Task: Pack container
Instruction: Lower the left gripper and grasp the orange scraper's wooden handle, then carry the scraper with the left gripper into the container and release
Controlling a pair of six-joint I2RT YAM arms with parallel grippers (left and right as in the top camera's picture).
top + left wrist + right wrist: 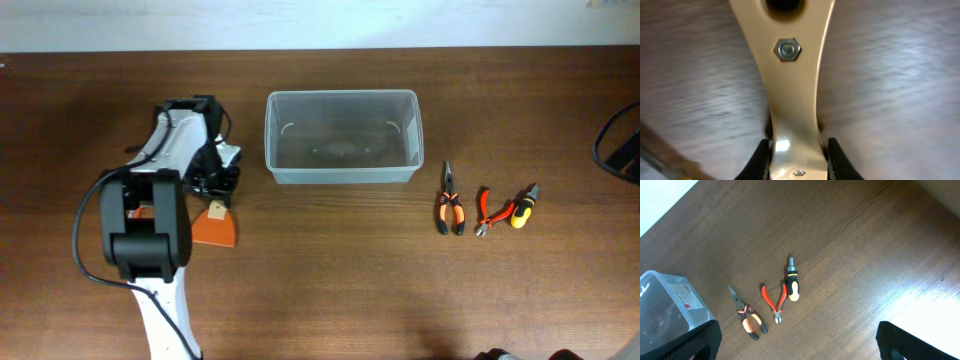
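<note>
The container [342,137], a clear plastic tub, stands at the table's back centre and looks empty. Its corner also shows in the right wrist view [660,305]. My left gripper [216,190] is left of it. In the left wrist view its fingers [796,160] press both sides of a tan metal bar [790,90] with a hex nut. That bar belongs to a tool with an orange flat end [216,232] lying by the gripper. My right gripper [797,340] is wide open and empty, high above the table.
Right of the tub lie black-and-orange long-nose pliers [449,205] [746,315], red cutters [486,212] [774,301] and a yellow-and-black screwdriver [522,207] [792,285]. A black cable [615,150] loops at the right edge.
</note>
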